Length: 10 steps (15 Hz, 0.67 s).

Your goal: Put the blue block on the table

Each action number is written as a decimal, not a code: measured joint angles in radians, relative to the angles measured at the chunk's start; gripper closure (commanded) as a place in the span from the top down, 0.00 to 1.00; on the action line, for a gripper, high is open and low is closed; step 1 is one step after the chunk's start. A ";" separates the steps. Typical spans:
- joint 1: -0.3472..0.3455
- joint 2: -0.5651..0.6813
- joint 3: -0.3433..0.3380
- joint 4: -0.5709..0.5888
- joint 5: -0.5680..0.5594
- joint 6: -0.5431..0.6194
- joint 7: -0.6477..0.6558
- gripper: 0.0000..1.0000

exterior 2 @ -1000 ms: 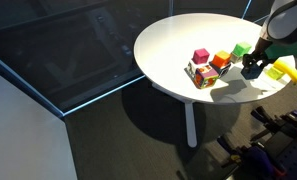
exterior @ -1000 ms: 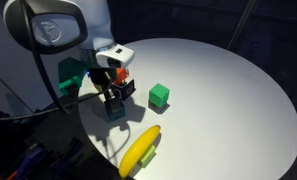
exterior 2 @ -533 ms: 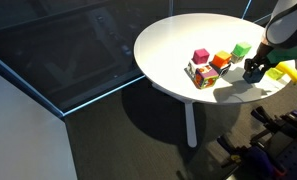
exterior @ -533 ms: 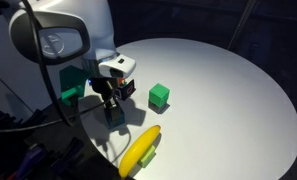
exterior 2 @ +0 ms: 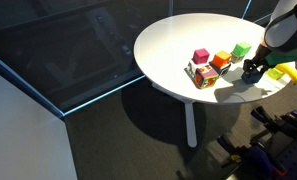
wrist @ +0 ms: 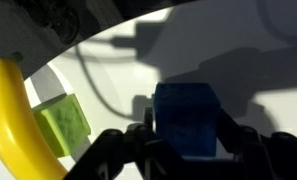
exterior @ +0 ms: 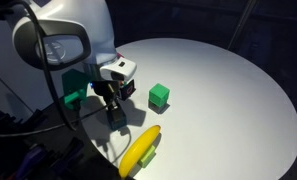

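In an exterior view, the gripper [exterior: 114, 110] hangs low over the tabletop [exterior: 223, 90] near its edge, between a green cube [exterior: 159, 95] and a banana [exterior: 140, 150], touching neither. In an exterior view, a cluster of coloured blocks [exterior 2: 205, 68] sits near the gripper [exterior 2: 253, 71]. In the wrist view, the jaws are opening around the blue block [wrist: 185, 115], close over the tabletop; whether it touches cannot be told. It is probably light, rigid and smooth. A pale green block [wrist: 63, 122] lies against the banana [wrist: 10, 115], off to the side.

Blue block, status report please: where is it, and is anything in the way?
Gripper opening around the blue block. Block low over the table, touchdown unclear. Yellow banana and green piece off to one side, apart from it.
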 measured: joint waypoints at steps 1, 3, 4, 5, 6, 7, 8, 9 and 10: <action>0.000 0.001 0.000 0.000 0.004 0.001 -0.003 1.00; 0.000 0.002 0.000 0.000 0.007 0.002 -0.008 1.00; 0.000 0.002 0.000 0.000 0.007 0.002 -0.009 1.00; 0.000 0.002 -0.001 0.000 0.007 0.002 -0.010 1.00; 0.000 0.002 -0.002 0.000 0.007 0.002 -0.010 1.00; 0.000 0.001 -0.004 0.000 0.007 0.001 -0.010 1.00; 0.000 -0.001 -0.006 -0.001 0.007 -0.001 -0.011 1.00; 0.000 -0.004 -0.008 -0.001 0.007 -0.005 -0.013 1.00; 0.000 -0.011 -0.008 -0.002 0.007 -0.014 -0.017 1.00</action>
